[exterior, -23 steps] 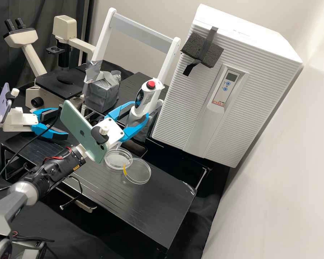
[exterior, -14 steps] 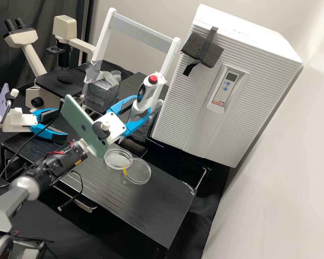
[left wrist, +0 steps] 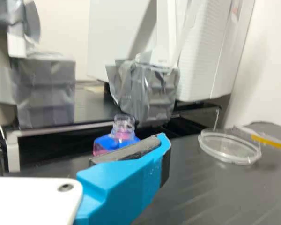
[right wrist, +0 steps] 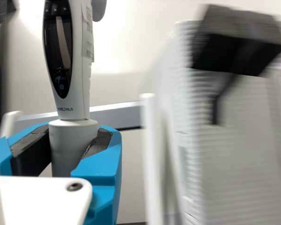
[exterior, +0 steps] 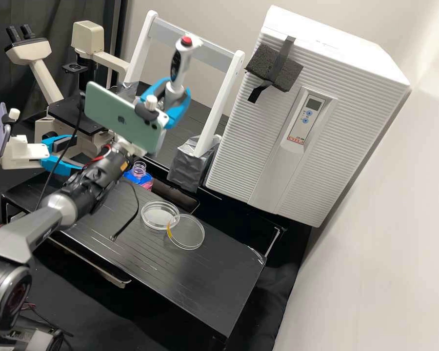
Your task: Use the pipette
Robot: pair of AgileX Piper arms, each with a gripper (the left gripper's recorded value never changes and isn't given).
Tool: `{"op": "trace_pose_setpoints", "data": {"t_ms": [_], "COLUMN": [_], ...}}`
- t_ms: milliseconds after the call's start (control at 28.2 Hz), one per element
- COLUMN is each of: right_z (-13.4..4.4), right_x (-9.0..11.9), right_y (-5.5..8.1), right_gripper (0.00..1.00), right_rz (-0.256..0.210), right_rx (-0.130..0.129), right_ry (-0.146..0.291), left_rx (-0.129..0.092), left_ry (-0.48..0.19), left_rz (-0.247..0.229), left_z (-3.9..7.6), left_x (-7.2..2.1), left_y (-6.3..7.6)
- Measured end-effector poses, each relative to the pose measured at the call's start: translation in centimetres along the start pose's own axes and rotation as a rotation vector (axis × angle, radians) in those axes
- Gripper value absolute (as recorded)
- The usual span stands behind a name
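- The right gripper (exterior: pixel 168 100) is clamping its 2 blue fingers around the lower body of the pipette (exterior: pixel 177 63), holding it upright with the red button on top.
- In the right wrist view the pipette (right wrist: pixel 68 61) is standing straight up out of the closed fingers, its display facing the camera.
- The pipette is hanging high above the bench, in front of the white frame (exterior: pixel 195 46) and well apart from the containers below; its lower end is hidden, so I cannot tell whether a tip is fitted.
- The left gripper (exterior: pixel 66 155) is resting low at the left side with its fingers spread and nothing between them, near the bottle (exterior: pixel 140 175).
- The bottle (left wrist: pixel 119 138) is standing upright with an uncapped neck and pink liquid inside.
- 2 clear round dishes (exterior: pixel 173 224) are lying on the black platform (exterior: pixel 205 278), edges overlapping, one bearing a yellow tab; both look empty.
- Judging progress: the pipette is probably being put back, and drawing liquid from the bottle and dispensing into a dish is probably already done.
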Motion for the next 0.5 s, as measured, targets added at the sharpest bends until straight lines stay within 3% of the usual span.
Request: {"op": "trace_pose_setpoints", "data": {"t_ms": [177, 354, 496], "right_z": [-1.7, -2.9, -2.8], "right_x": [3.0, 6.0, 8.2], "right_y": [-0.3, -1.0, -1.6], "right_gripper": [0.00, 0.00, 0.00], "right_rz": [-0.082, -0.192, -0.265], "right_rx": [-0.023, -0.028, -0.020], "right_ry": [0.075, 0.125, 0.106], "left_rx": [-0.005, 0.015, 0.026], "left_ry": [0.015, 0.037, 0.041], "left_rz": [0.009, 0.040, 0.071], "left_z": [0.1, 0.1, 0.2], "left_x": [0.19, 0.37, 0.43], "left_y": [0.9, 2.6, 4.0]}}
